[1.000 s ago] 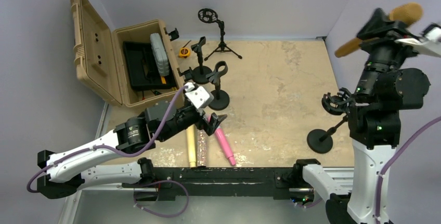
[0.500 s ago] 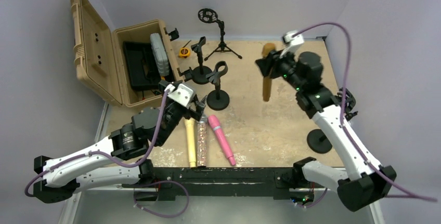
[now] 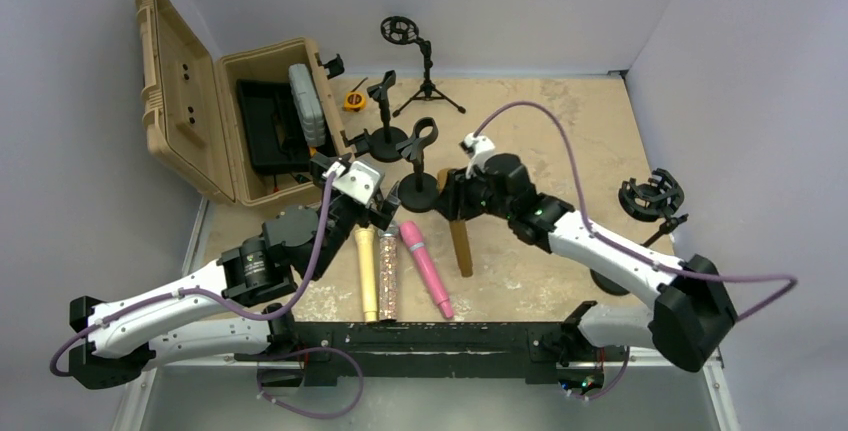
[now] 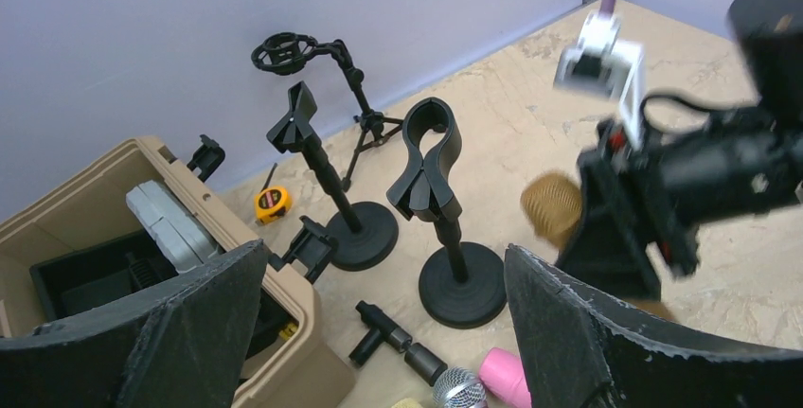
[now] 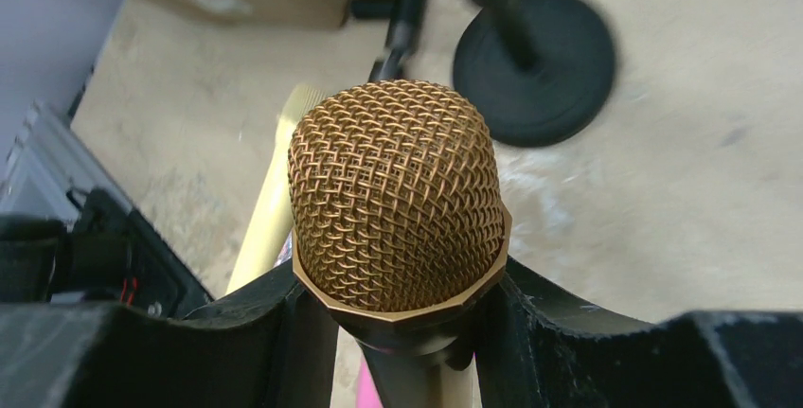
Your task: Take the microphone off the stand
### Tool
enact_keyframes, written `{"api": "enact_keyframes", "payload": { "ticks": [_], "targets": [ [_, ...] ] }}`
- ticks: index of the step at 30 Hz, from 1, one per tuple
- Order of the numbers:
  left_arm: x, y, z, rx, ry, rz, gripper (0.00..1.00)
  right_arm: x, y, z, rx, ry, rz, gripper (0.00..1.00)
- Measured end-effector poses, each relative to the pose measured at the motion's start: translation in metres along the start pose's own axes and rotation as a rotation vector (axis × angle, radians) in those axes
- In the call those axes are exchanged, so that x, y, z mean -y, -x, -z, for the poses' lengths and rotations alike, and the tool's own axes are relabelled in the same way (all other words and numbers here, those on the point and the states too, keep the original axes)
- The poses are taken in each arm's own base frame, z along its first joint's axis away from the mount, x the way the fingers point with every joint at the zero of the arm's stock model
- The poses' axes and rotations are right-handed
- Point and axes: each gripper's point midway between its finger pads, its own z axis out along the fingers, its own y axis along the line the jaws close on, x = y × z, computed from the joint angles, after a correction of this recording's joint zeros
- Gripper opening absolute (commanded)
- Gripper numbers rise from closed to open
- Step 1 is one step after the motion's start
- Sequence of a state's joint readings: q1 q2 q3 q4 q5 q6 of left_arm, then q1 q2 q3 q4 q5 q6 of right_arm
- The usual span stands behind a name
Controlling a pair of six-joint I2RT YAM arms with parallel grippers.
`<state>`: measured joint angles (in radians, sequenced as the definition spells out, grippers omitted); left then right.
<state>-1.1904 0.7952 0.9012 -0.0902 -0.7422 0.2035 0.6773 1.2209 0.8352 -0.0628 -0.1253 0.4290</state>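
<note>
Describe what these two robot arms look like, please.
The left arm and right arm have white shells and black joints. A purple cable runs along each to a white camera box at the wrist. The fingers are broad, black, rough-textured.

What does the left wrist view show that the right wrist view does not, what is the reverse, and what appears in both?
Only the left wrist view shows the small yellow tape measure, the black tripod stand with a ring mount, the black clip-topped stand, and the right arm from outside. Only the right wrist view shows the right gripper clamped either side of the neck under the gold mesh microphone head, and a pale-yellow microphone handle lying on the table. Both show the gold microphone and the round black stand base.
</note>
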Motion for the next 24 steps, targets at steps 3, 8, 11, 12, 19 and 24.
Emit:
{"api": "enact_keyframes", "payload": {
  "ticks": [3,8,11,12,19,24],
  "targets": [
    [0.000,0.000,0.000,0.000,0.000,0.000,0.93,-0.015,-0.038,-0.017,-0.079,0.044,-0.011,0.00],
    [-0.001,0.001,0.001,0.002,0.004,0.003,0.93,-0.021,-0.078,-0.040,-0.164,0.069,-0.026,0.00],
    [-0.003,0.002,0.002,0.007,0.005,0.007,0.93,-0.014,-0.096,-0.047,-0.203,0.045,-0.040,0.02],
    [-0.003,0.002,0.002,0.008,0.006,0.008,0.93,-0.011,-0.100,-0.048,-0.211,0.038,-0.046,0.05],
    [-0.005,0.004,0.003,0.013,0.006,0.014,0.93,-0.015,-0.100,-0.048,-0.173,0.066,-0.078,0.14],
    [-0.006,0.005,0.004,0.016,0.007,0.017,0.93,-0.017,-0.103,-0.051,-0.147,0.093,-0.112,0.21]
  ]
}}
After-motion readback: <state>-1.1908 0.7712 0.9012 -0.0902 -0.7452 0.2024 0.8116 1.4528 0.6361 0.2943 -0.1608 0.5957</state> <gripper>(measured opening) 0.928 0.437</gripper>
